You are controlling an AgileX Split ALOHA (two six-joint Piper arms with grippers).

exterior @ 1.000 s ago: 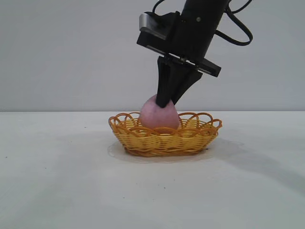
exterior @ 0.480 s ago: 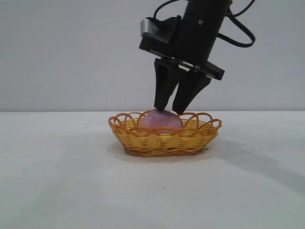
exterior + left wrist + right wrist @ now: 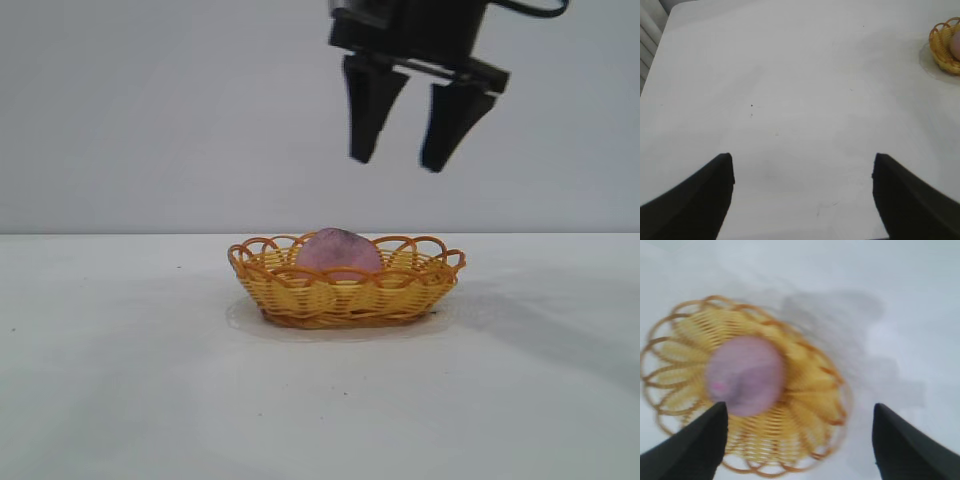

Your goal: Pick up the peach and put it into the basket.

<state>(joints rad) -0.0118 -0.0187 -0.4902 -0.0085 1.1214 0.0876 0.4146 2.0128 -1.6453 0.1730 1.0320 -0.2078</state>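
the basket [image 3: 345, 290] wall is hiding the peach's [image 3: 338, 254] lower half, and the picture's edge is cutting both off in the left wrist view.

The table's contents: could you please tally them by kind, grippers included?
Peach: 1
Basket: 1
Grippers: 2, the right gripper and the left gripper
Total: 4

The peach [image 3: 338, 250] lies in the basket [image 3: 346, 294] on the table [image 3: 120, 380]. The right tool [image 3: 402, 160] hangs above it, jaws apart, gripping nothing.
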